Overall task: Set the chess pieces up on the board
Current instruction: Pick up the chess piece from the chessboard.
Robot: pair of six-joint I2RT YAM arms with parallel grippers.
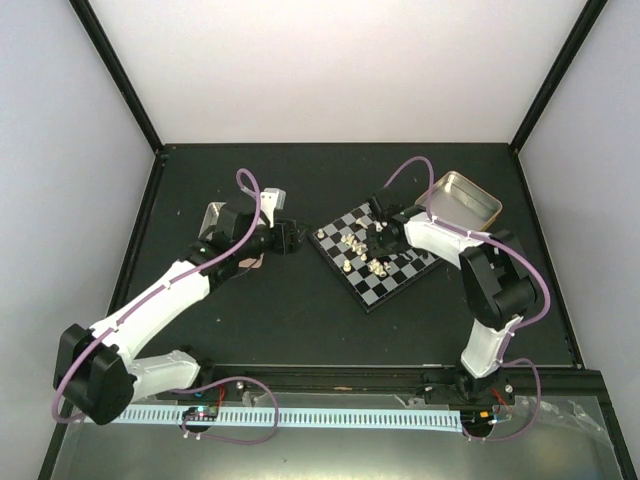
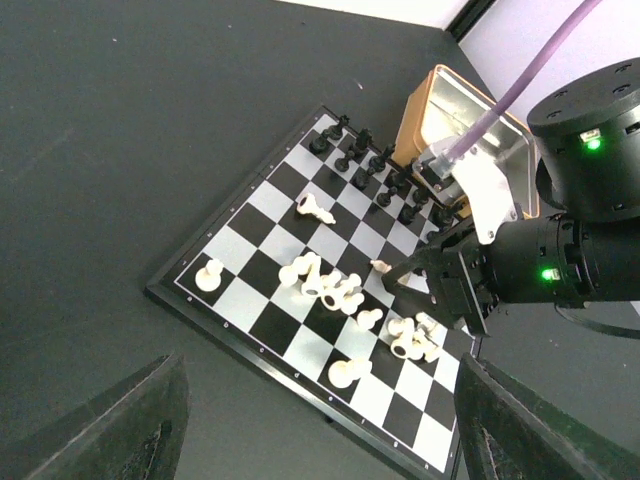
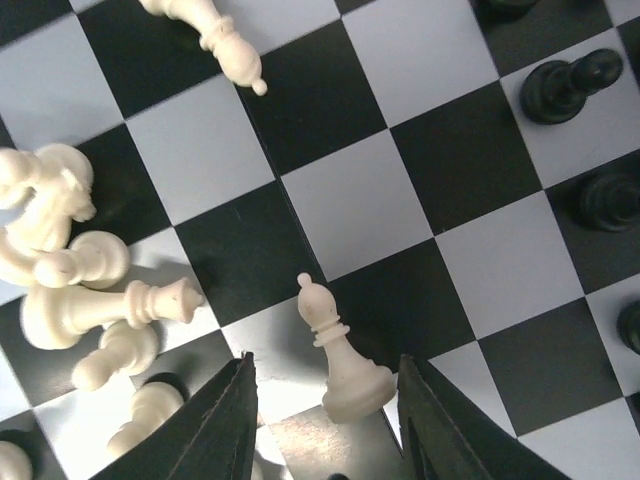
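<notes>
Your right pincer (image 3: 325, 372) straddles a white bishop (image 3: 338, 345) mid-board (image 3: 350, 200), jaws half-wide and not gripping. The bishop's base faces the pincer, tip pointing away. The left pincer (image 2: 320, 365) hangs wide, off-board.

Bright, even light; edges maybe soft.

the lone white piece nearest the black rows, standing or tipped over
Tipped over: the white piece lies flat on its side on the board, base and tip both resting on squares.

Open silver tin (image 1: 468, 196) on dark table (image 1: 280, 330); white enclosure walls (image 1: 330, 70) behind
</notes>
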